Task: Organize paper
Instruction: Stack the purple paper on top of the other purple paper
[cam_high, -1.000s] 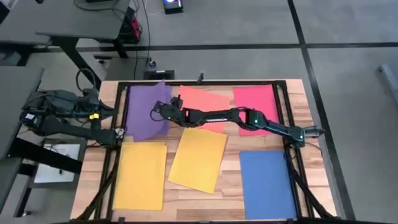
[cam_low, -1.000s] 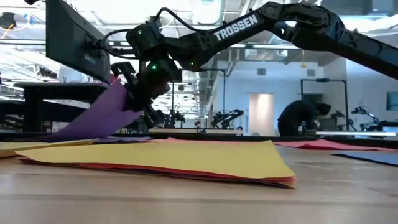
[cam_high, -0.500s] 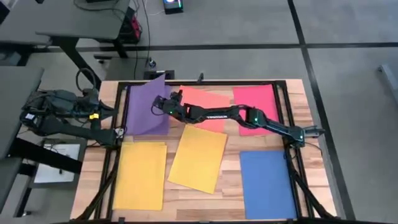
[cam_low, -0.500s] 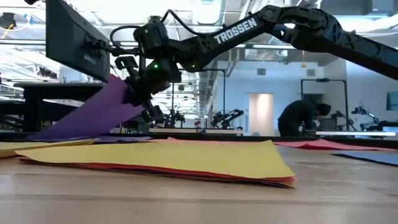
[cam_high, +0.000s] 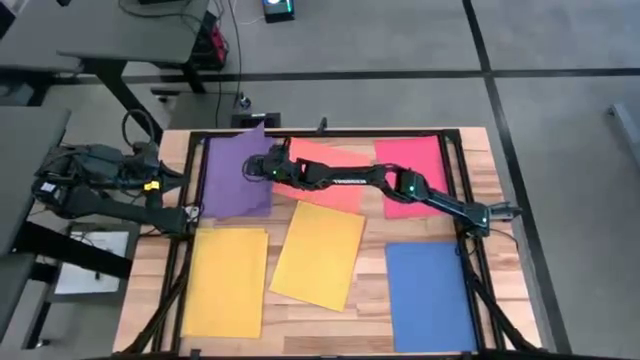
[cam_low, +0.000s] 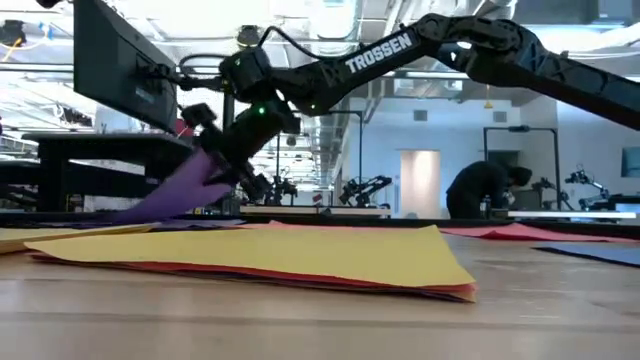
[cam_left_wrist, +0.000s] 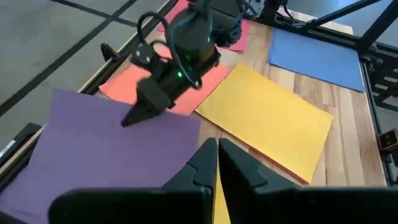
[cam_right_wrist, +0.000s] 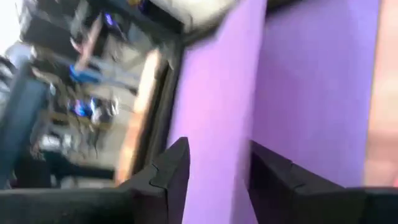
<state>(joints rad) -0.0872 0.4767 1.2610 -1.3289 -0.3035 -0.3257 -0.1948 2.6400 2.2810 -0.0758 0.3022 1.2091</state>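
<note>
The paper lies spread over the table. A purple sheet (cam_high: 235, 178) is at the far left, its right part (cam_low: 185, 188) raised off the table. My right gripper (cam_high: 254, 167) reaches across to that part. Its fingers (cam_right_wrist: 177, 165) stand apart, with purple showing between them. A salmon-orange sheet (cam_high: 330, 172) and a pink-red sheet (cam_high: 412, 172) lie along the far side. Two yellow sheets (cam_high: 226, 282) (cam_high: 320, 255) and a blue sheet (cam_high: 430, 295) lie nearer. My left gripper (cam_left_wrist: 217, 158) waits shut at the table's left edge. My right gripper comes slanting down from the table's right at the purple sheet's right part (cam_left_wrist: 140, 124), which rises toward its fingers while the left part lies flat. The fingers are apart, and I cannot tell whether they touch the sheet.
A black frame (cam_high: 455, 180) runs round the working area on the wooden table (cam_high: 490, 160). The near yellow sheet (cam_low: 260, 250) lies on top of other sheets. A dark desk (cam_high: 150, 30) stands beyond the far left. A person shows far back in the room (cam_low: 485, 190).
My right gripper has gone a little toward the table's far edge, then dipped down and tipped. The purple sheet has slid toward the far edge with it. Its raised right part stood higher half a second ago and now hangs lower.
</note>
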